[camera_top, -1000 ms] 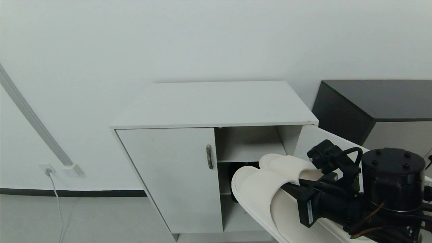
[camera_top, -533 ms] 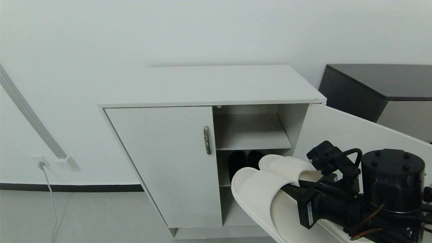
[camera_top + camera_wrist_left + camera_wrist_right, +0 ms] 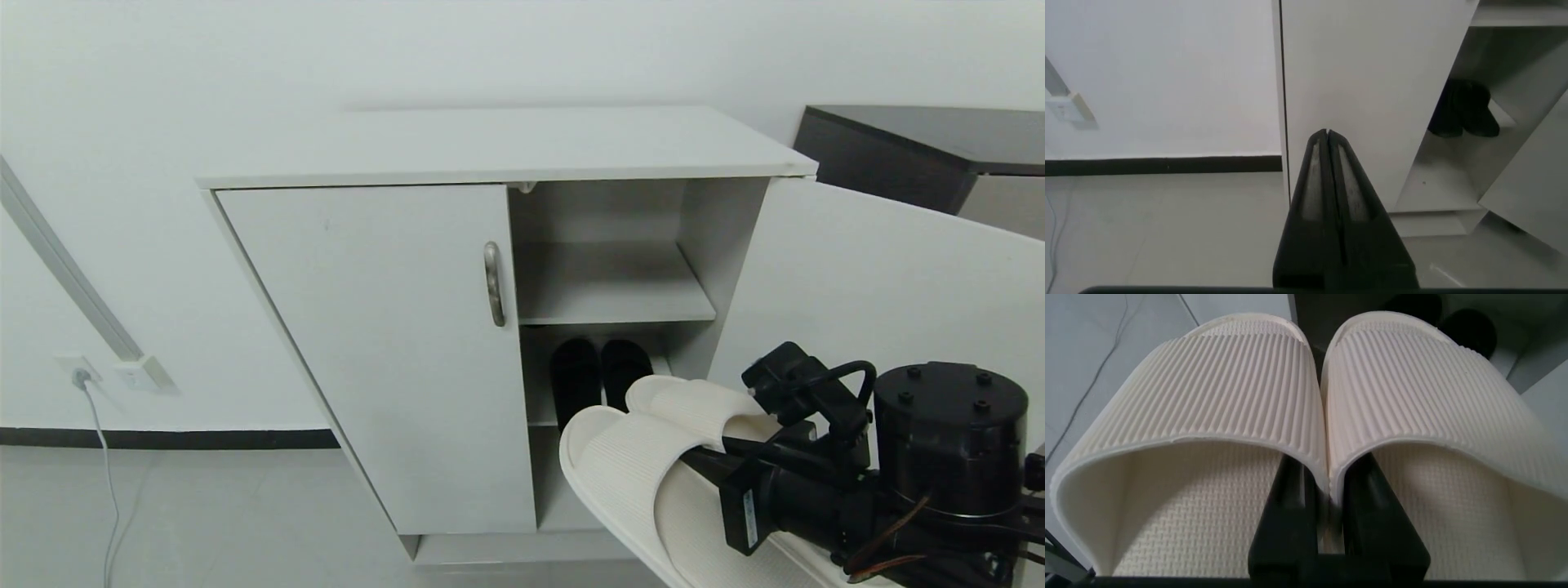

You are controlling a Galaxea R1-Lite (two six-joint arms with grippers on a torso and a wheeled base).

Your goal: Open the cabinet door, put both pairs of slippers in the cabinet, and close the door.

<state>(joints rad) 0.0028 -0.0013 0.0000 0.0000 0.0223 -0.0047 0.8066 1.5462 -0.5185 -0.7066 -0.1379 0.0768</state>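
The white cabinet (image 3: pixel 506 143) stands against the wall with its right door (image 3: pixel 882 278) swung open and its left door (image 3: pixel 375 343) closed. A pair of black slippers (image 3: pixel 600 376) sits on the middle shelf, also visible as black slippers (image 3: pixel 1463 108). My right gripper (image 3: pixel 1327 498) is shut on the pair of white slippers (image 3: pixel 645 465), pinching their inner sides together, toes toward the opening, just in front of and below the black pair. The white slippers (image 3: pixel 1315 400) have ribbed straps. My left gripper (image 3: pixel 1327 139) is shut and holds nothing, low in front of the closed left door.
A dark cabinet (image 3: pixel 922 155) stands right of the white one, behind the open door. The upper shelf (image 3: pixel 612 286) and the bottom compartment (image 3: pixel 563 506) are bare. A wall socket with a cable (image 3: pixel 82 380) is at the left, above grey floor.
The whole head view has shifted: the cabinet appears larger and higher, so the camera came closer and lower. The black slippers now show more fully. The white slippers stay in the right gripper.
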